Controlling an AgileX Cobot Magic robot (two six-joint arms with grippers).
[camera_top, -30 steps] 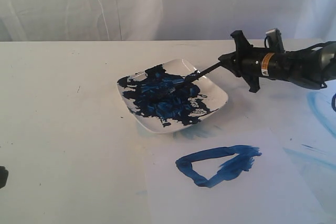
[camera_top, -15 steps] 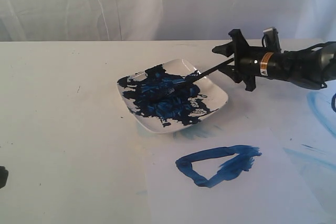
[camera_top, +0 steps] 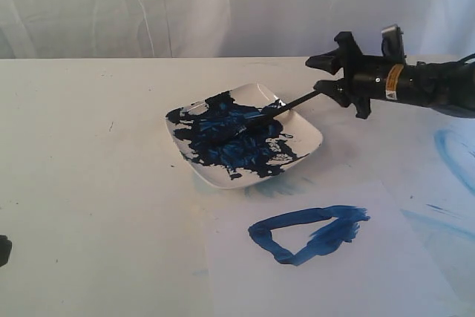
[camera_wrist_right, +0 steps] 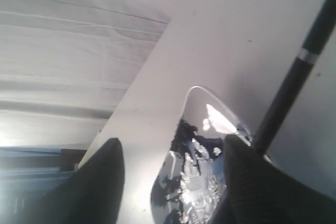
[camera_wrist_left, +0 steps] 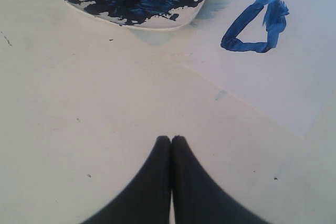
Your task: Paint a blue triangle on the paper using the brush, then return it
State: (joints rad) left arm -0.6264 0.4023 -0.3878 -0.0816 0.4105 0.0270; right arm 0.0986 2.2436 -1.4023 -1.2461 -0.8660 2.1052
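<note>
My right gripper (camera_top: 324, 73) hangs above the table (camera_top: 89, 146) just beside the far right corner of the white dish (camera_top: 308, 135), its two fingers spread wide with nothing between them. The brush (camera_top: 289, 103) lies free of my grip: its bristles sit in the dark-blue paint that covers the dish, and its black handle slants up over the rim toward my lower finger, ending right under it; I cannot tell whether they touch. In my right wrist view the handle (camera_wrist_right: 289, 87), with its silver band, runs outside the gap between my fingers, past one of them, while the dish shows between them. The paper (camera_top: 371, 272) lies flat on the table in front of the dish, and the blue triangle (camera_top: 308, 235) sits on it, a rough dark-blue outline with one corner smeared. My left gripper (camera_wrist_left: 171, 140) is pressed together, empty, above bare tabletop, well apart from the dish and the paper.
</note>
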